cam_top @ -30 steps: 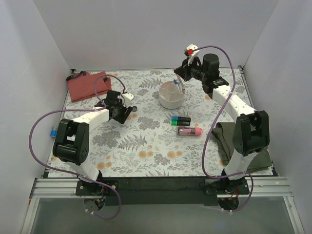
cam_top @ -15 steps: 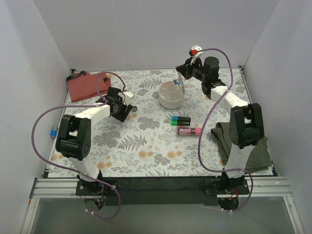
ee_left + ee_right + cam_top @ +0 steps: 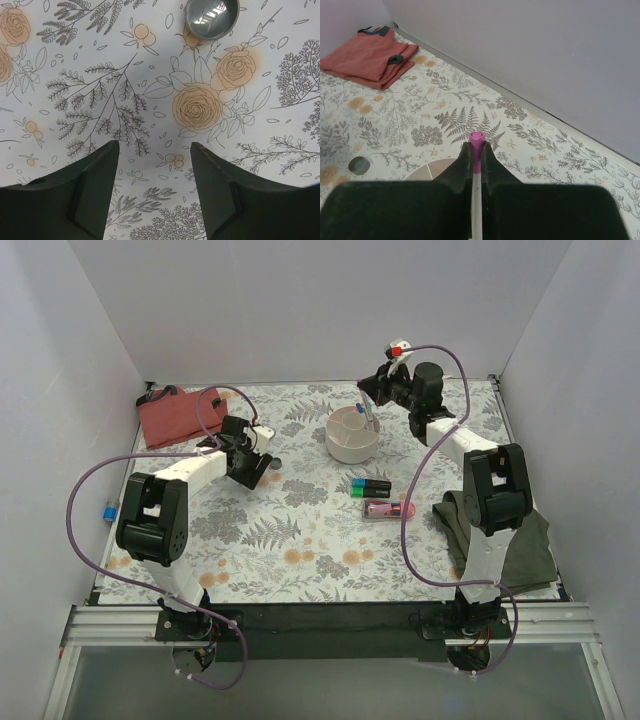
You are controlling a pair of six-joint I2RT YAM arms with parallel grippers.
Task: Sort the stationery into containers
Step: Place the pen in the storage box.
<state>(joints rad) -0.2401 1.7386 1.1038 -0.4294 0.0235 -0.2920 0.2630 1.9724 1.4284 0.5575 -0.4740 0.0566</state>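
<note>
My right gripper [image 3: 476, 148] is shut on a thin white pen [image 3: 477, 138] with a pink cap, held over the far rim of the round white tub [image 3: 350, 448]. From above, that gripper [image 3: 373, 392] hangs behind the tub, the pen [image 3: 367, 416] slanting down into it. My left gripper [image 3: 155, 146] stands open and empty just above the tablecloth, and a small grey cylinder [image 3: 212, 17] lies ahead of it. A highlighter [image 3: 371, 486] and a pink tube [image 3: 388, 509] lie in front of the tub. The red pouch [image 3: 178, 415] lies flat at the back left.
An olive cloth [image 3: 500, 535] lies at the right edge beside the right arm's base. A small blue object [image 3: 108, 510] sits off the cloth at the left wall. White walls close in the back and both sides.
The right arm's elbow has swung inward and the pen has dropped a little closer to the tub. The left gripper has crept slightly toward the back.
</note>
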